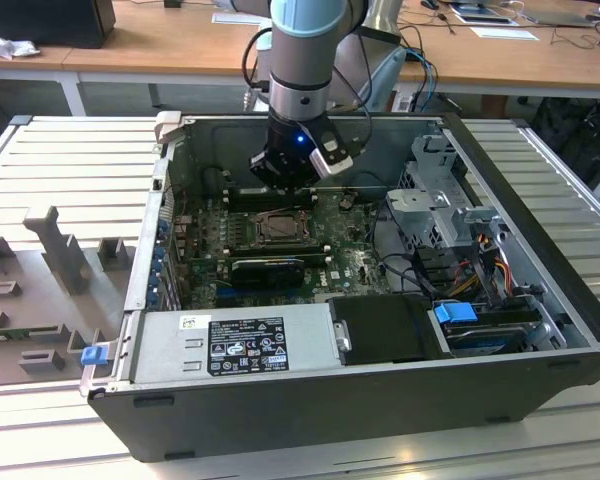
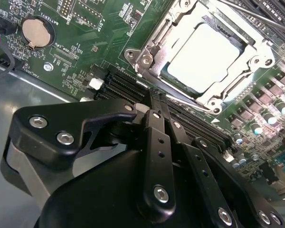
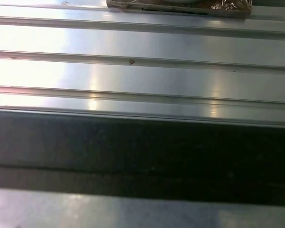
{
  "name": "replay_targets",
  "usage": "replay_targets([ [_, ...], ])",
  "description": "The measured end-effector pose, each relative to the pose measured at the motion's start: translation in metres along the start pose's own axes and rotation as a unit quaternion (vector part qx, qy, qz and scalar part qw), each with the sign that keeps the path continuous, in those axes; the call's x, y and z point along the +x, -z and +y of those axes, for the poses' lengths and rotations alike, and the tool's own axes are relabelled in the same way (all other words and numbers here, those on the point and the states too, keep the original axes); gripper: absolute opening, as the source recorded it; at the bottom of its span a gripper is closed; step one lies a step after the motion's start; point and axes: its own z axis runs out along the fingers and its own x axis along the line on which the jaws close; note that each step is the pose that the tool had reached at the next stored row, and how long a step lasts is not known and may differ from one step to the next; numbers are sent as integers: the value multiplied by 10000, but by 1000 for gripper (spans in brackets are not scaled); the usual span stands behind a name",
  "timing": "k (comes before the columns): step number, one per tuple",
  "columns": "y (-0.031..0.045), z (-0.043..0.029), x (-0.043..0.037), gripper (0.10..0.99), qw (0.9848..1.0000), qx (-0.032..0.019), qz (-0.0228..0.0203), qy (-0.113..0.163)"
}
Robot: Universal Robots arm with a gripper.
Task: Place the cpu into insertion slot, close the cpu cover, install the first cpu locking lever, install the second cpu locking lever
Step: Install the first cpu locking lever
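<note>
Black fingers (image 2: 157,111) pressed together and holding nothing, the gripper (image 2: 156,97) hangs just beside the socket (image 2: 206,59), over the memory slots (image 2: 180,116) of the green motherboard (image 2: 99,38). The chip (image 2: 204,54) sits in that socket with the metal cover (image 2: 154,47) closed around it. The arm (image 1: 305,60) reaches straight down into the open computer case (image 1: 540,210), which lies on a ribbed metal table (image 1: 60,170) before wooden desks (image 1: 160,45).

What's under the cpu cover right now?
Through the cpu cover's square window the cpu shows, seated, pale metal face up. The insertion slot beneath is hidden by both. The tool sits beside the socket, fingers together, holding nothing.
</note>
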Motion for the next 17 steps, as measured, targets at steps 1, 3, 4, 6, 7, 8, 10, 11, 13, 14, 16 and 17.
replay_targets([
  [1, -7, -1, -6, 106, 10000, 0, 0, 0],
  [3, -19, -2, -11, 106, 10000, 0, 0, 0],
  [4, -24, -3, -12, 106, 10000, 0, 0, 0],
  [6, -36, -5, -14, 106, 10000, 0, -1, -1],
  [7, -44, -6, -18, 106, 10000, 0, -1, 0],
  [8, -49, -8, -20, 106, 10000, 0, -1, 0],
  [10, -57, -17, -36, 106, 10000, 1, -1, 0],
  [11, -57, -21, -38, 106, 10000, 0, -1, 0],
  [13, -57, -30, -38, 106, 10000, 0, -1, 0],
  [14, -56, -35, -37, 106, 10000, 1, -1, 0],
  [16, -57, -42, -37, 106, 10000, 0, -1, 0],
  [17, -59, -45, -37, 106, 10000, 0, -2, 0],
])
